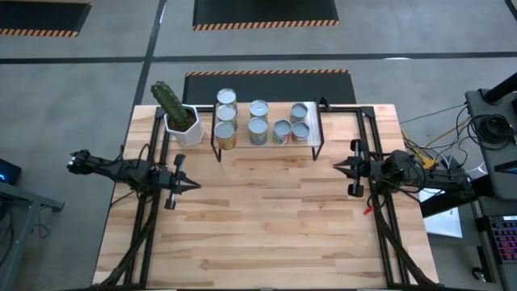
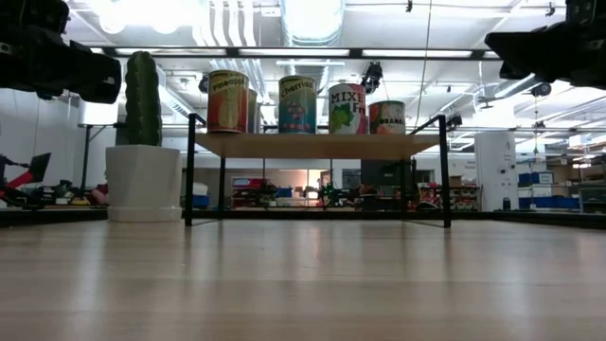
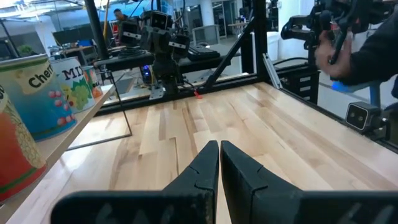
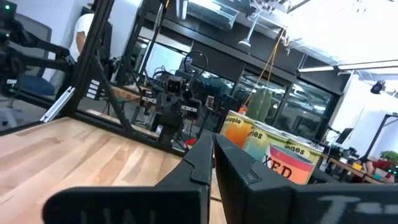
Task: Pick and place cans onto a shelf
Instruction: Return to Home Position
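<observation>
Eight cans [image 1: 258, 129] stand upright on the top board of the shelf [image 1: 279, 111], grouped in short rows (from table height the front ones read Pineapple, Cherries, Mixed and an orange label). The shelf sits at the far edge of the table [image 1: 266, 226], with a white cactus pot [image 1: 184, 129] just beside its left end. Well apart from it, the left gripper [image 1: 196, 185] hangs over the table's left side, its fingers pressed together on nothing. The right gripper [image 1: 337, 166] hangs over the right side, tips likewise closed and empty, pointing toward its partner.
</observation>
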